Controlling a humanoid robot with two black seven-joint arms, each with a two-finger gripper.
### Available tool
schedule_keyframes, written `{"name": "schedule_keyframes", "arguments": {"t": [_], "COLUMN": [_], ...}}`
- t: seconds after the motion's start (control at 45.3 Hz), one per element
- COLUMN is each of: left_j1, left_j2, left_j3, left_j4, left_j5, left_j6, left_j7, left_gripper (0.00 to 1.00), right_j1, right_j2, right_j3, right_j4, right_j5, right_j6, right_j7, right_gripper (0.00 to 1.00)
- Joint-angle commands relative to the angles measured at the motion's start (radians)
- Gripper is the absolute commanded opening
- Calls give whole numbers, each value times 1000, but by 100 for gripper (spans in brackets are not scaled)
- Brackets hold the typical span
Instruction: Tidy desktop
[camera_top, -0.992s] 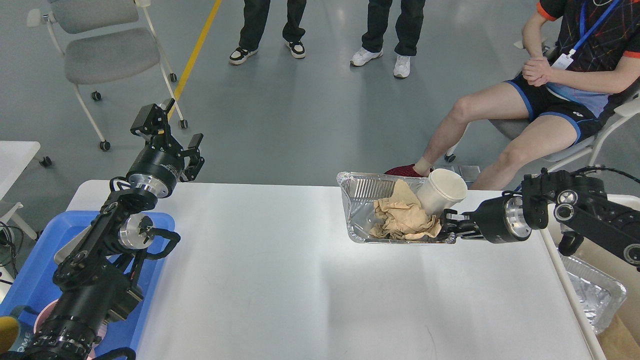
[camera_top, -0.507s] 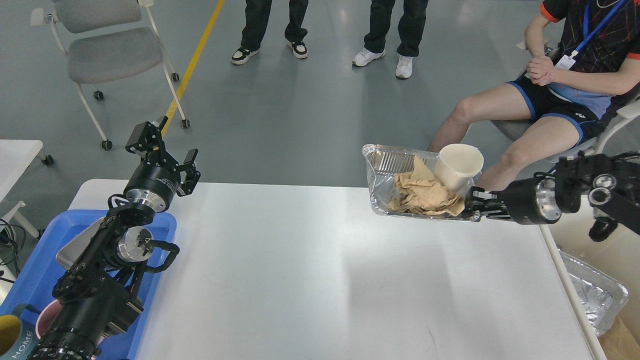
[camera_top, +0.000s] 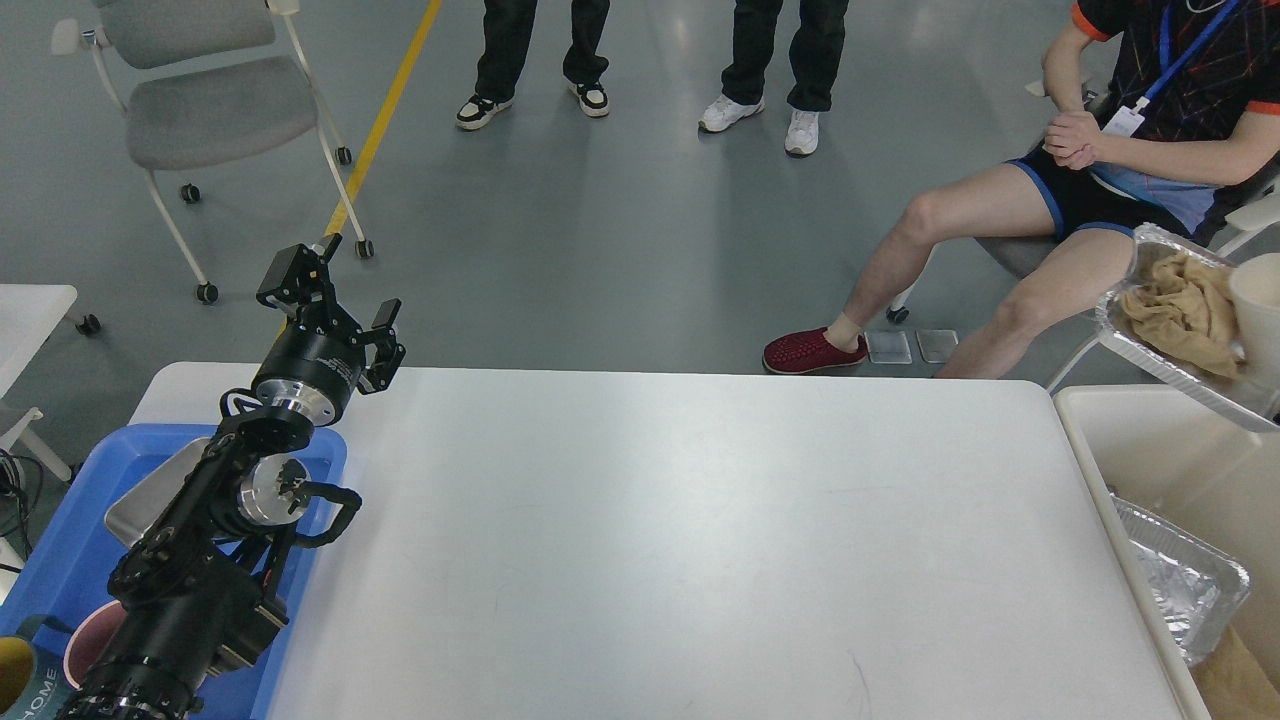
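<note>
The white desktop (camera_top: 680, 540) fills the middle of the head view. My left gripper (camera_top: 343, 296) is open and empty, held above the desktop's far left corner. A foil tray (camera_top: 1165, 352) with crumpled brown paper (camera_top: 1185, 305) and a white paper cup (camera_top: 1260, 310) hangs tilted in the air at the right edge, above a white bin (camera_top: 1150, 450). My right arm and gripper are out of view, so what holds the foil tray is hidden.
A blue plastic tray (camera_top: 55, 565) sits under my left arm, with a metal plate (camera_top: 140, 500), a pink cup (camera_top: 90, 645) and a yellow mug (camera_top: 18, 672). Another foil tray (camera_top: 1180, 580) lies in the bin. A seated person (camera_top: 1100, 190) and a chair (camera_top: 200, 100) are beyond the table.
The foil tray with paper and cup was lifted off the desktop and carried right, over the bin. My right arm has left the view. The left arm has barely moved.
</note>
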Motion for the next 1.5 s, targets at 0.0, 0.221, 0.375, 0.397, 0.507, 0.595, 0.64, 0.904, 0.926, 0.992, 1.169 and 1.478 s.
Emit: {"name": "schedule_keyframes", "arguments": {"t": [0.0, 0.221, 0.375, 0.397, 0.507, 0.595, 0.64, 0.904, 0.926, 0.992, 1.169, 1.478], "left_j1": [0, 1, 9, 10, 13, 18, 18, 20, 20, 20, 18, 30], "left_j2": [-1, -1, -1, 0, -1, -1, -1, 6, 8, 8, 8, 8], "left_j3": [0, 0, 0, 0, 0, 0, 0, 2, 2, 2, 2, -9], "left_j4": [0, 0, 0, 0, 0, 0, 0, 0, -2, 0, -2, -8], "left_j5": [0, 0, 0, 0, 0, 0, 0, 0, 0, 0, 0, 0], "left_j6": [1, 1, 1, 3, 3, 1, 1, -2, -2, -2, -2, 1], "left_j7": [0, 0, -1, -1, -3, -3, -3, -3, -3, -3, -3, -4], "left_gripper": [96, 96, 96, 96, 96, 96, 96, 96, 96, 96, 96, 96], "right_j1": [-61, -170, -207, -209, -221, -221, -221, -218, -213, -204, -100, 17], "right_j2": [1, 21, 67, 78, 150, 222, 252, 306, 305, 302, 297, 381], "right_j3": [1, -1, -1, -1, 1, 1, 0, -2, -1, -1, 64, 210], "right_j4": [-59, -91, -120, -130, -195, -269, -304, -390, -390, -389, -390, -372], "right_j5": [40, 64, 66, 66, 66, 67, 77, 254, 267, 319, 507, 753], "right_j6": [-45, -154, -189, -196, -249, -298, -311, -320, -320, -320, -321, -314], "right_j7": [1, 1, 1, 1, 2, 2, 2, 2, 2, 1, 5, 16], "right_gripper": [0, 0, 16, 26, 75, 100, 100, 100, 100, 100, 100, 100]}}
